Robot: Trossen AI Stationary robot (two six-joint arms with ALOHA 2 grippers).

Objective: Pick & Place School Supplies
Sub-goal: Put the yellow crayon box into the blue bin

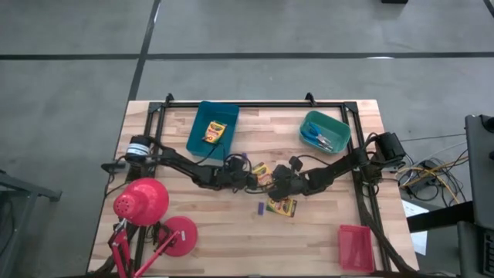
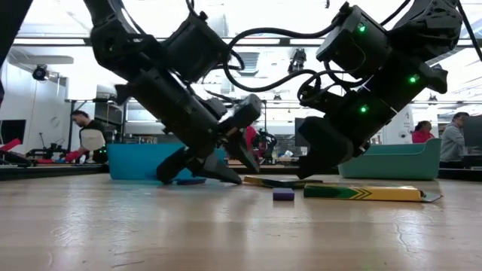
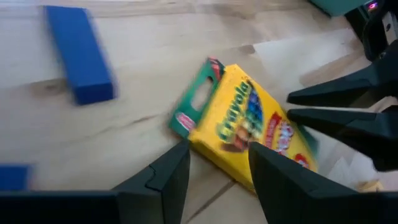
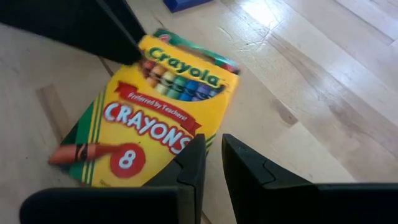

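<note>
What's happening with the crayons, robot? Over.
Left gripper open at crayon box, mid-table. Right gripper close opposite, fingers nearly together, holding the box's edge. Second box and purple stick lie nearby. Over.

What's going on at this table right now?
Both arms have met over one crayon box lying flat mid-table. The left claw stands open with its fingers at one edge of the box; the right claw, fingers nearly together, sits at the opposite edge. Neither has it lifted. A second crayon box lies on the wood nearby beside a small purple piece, and a third box already rests in the blue tray. Scissors lie in the teal tray.
</note>
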